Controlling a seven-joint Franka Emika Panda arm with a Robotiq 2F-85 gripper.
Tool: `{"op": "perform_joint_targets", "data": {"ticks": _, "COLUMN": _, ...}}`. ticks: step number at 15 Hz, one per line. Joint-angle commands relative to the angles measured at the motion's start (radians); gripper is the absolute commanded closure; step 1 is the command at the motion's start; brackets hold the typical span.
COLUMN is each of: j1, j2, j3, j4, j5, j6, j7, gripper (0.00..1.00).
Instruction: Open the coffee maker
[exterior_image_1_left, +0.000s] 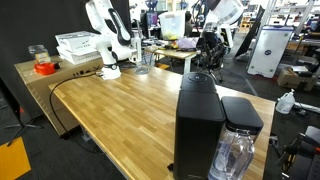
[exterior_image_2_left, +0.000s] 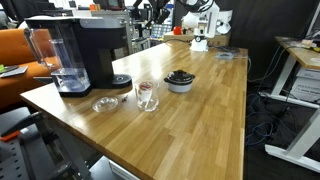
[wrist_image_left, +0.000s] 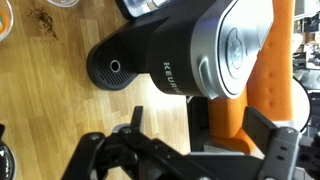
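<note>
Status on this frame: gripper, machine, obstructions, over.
Gripper open, empty, off the machine. Coffee maker lid down, untouched. Glass and bowl stand beside it, not on the lid.

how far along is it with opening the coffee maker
Done: nothing yet; the coffee maker has its lid down. In hand: the gripper is open and empty, apart from the machine and facing it in the wrist view. Left: the whole approach, reaching the lid and lifting it.
</note>
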Motion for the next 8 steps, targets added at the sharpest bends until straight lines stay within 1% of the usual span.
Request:
{"op": "perform_joint_targets", "data": {"ticks": 1, "j1": -0.032, "j2": 0.109, "j3": 0.035, "j4": 0.161, "j5": 0.019, "j6": -0.129, "j7": -0.002, "gripper": 0.0}}
{"op": "perform_joint_targets", "data": {"ticks": 5, "j1": -0.039, "j2": 0.209, "j3": 0.051, "j4": 0.298, "j5": 0.015, "j6": -0.222, "j7": 0.014, "gripper": 0.0}}
{"op": "perform_joint_targets", "data": {"ticks": 8, "j1": -0.047, "j2": 0.279, "j3": 0.067, "j4": 0.388, "j5": 0.026, "j6": -0.267, "j7": 0.022, "gripper": 0.0}}
